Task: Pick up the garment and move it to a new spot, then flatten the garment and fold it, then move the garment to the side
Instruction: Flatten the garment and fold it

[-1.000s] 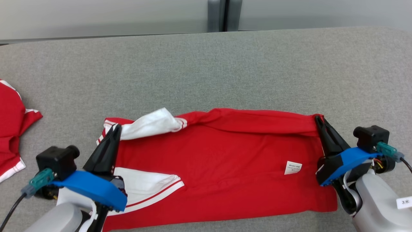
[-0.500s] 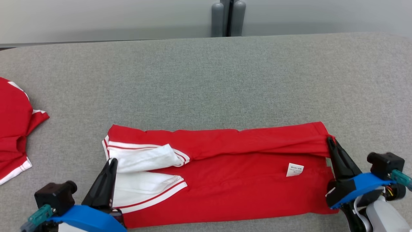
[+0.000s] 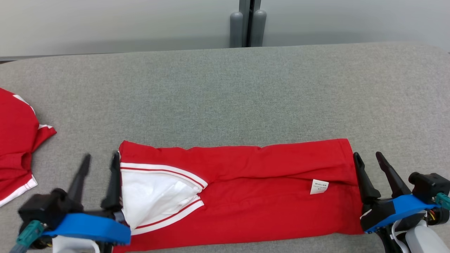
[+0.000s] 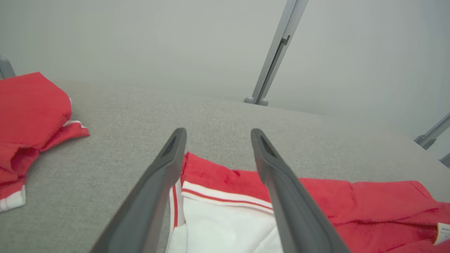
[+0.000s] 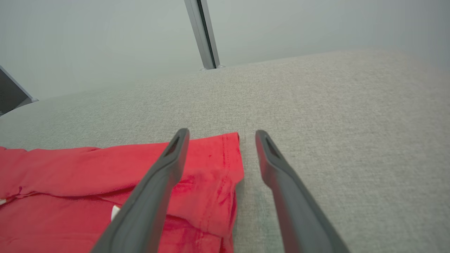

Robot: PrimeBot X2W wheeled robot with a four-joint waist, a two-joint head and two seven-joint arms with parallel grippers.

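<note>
Closest to me, at 8 o'clock, is my left gripper [image 3: 101,156]. Its two dark fingers stand wide apart and hold nothing. The inside finger sits right by the left end of the garment [image 3: 246,182]. In the left wrist view the red corner of the cloth lies under and between the two fingers. I cannot tell if they touch it.

At 4 o'clock is my right gripper [image 3: 367,154]. Its fingers are spread wide too, with nothing in them. It sits just beside the right end of the garment. In the right wrist view one finger is over the red corner and the other is over the grey table [image 3: 225,88].

The garment lies at 6 o'clock, close to my edge of the table. It is folded into a long red strip that runs from one gripper to the other. A white part with red stripes [image 3: 151,189] shows at its left end. A small white label [image 3: 319,186] lies near its right end.

At 9 o'clock there is another red cloth [image 3: 15,140] with white trim, well apart from the garment.

Far away at 12 o'clock, two grey posts [image 3: 248,24] stand behind the table.
</note>
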